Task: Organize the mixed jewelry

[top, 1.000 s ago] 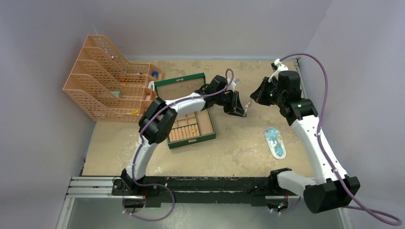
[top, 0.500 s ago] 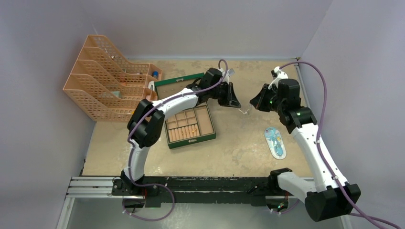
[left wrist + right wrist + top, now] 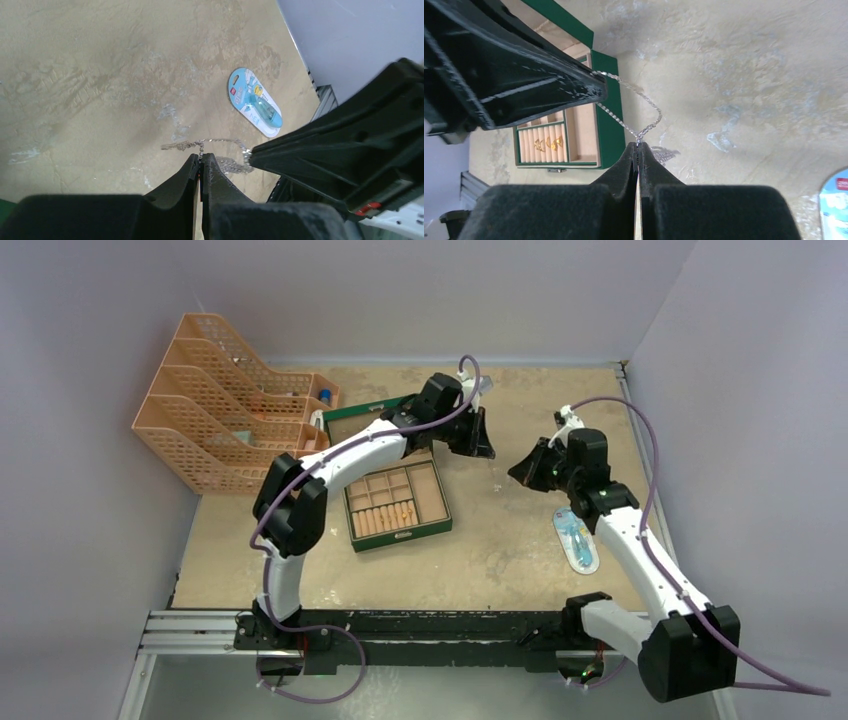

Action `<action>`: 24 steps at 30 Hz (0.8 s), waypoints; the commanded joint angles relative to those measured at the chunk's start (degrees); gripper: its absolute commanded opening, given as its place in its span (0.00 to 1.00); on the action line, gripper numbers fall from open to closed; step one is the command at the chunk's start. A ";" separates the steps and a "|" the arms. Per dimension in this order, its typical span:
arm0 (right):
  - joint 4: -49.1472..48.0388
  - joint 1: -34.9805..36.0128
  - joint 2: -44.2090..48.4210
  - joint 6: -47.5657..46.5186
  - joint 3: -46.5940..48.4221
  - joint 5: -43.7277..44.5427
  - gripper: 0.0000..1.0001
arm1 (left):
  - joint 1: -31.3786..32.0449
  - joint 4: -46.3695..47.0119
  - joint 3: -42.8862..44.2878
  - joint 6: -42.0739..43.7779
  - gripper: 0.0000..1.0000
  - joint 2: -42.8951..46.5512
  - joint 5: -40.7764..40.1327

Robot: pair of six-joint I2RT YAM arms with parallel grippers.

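A thin silvery chain (image 3: 651,107) hangs stretched between both grippers above the tan table. My left gripper (image 3: 200,158) is shut on one part of the chain (image 3: 221,142). My right gripper (image 3: 638,145) is shut on another part, just right of the green box (image 3: 607,120). More silvery chain lies bunched under the tips (image 3: 231,165). In the top view the left gripper (image 3: 488,446) and right gripper (image 3: 516,471) are close together at the table's middle back. Several gold rings (image 3: 549,144) sit in the box's ring rolls.
The open green box (image 3: 436,523) with tan compartments stands left of the grippers, its lid (image 3: 345,412) raised behind. An orange file rack (image 3: 215,410) fills the back left. A light-blue oval packet (image 3: 577,538) lies under the right arm; it also shows in the left wrist view (image 3: 255,102).
My left gripper has drawn back toward the far side and the right gripper has come nearer and leftward. The chain now spans between the two tips.
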State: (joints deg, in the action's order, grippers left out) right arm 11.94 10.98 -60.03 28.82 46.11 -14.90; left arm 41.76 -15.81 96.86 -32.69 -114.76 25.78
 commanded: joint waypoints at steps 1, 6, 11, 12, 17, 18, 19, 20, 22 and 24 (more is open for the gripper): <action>-11.43 0.27 -0.38 2.85 -3.91 -5.15 0.01 | -0.16 -2.70 4.36 8.11 0.00 3.95 1.69; -18.62 0.35 -1.03 2.69 -8.20 -7.79 0.04 | -0.19 -5.85 6.23 11.70 0.00 4.56 3.60; -21.42 1.01 -3.71 2.89 -9.48 -7.94 0.06 | -0.51 -6.73 6.95 12.41 0.00 6.00 3.94; -21.56 1.28 -4.24 2.53 -9.51 -8.25 0.08 | -0.53 -6.81 7.36 12.39 0.00 6.21 4.16; -22.23 1.66 -3.63 1.44 -9.41 -7.63 0.35 | -0.92 -8.36 9.26 13.61 0.00 6.56 4.76; -22.68 1.67 -2.89 1.24 -9.51 -7.49 0.39 | -1.09 -8.64 9.49 13.94 0.00 6.56 4.87; -23.20 1.61 -2.17 1.11 -9.56 -7.14 0.41 | -1.34 -8.94 9.96 14.16 0.00 6.47 4.97; -23.72 1.66 -1.50 0.88 -9.69 -6.78 0.42 | -1.57 -9.18 10.38 14.53 0.00 6.41 5.20; -24.82 1.75 -0.55 0.51 -9.64 -4.69 0.43 | -2.25 -10.06 11.64 15.03 0.00 6.16 5.29; -26.83 1.74 -0.12 -0.17 -9.63 -3.93 0.43 | -2.97 -10.90 12.96 15.34 0.00 6.06 5.57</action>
State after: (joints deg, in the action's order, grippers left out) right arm -8.27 12.45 -62.63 30.50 36.29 -20.49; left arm 40.51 -25.96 105.21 -19.84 -111.87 29.74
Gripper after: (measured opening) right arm 0.429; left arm 0.012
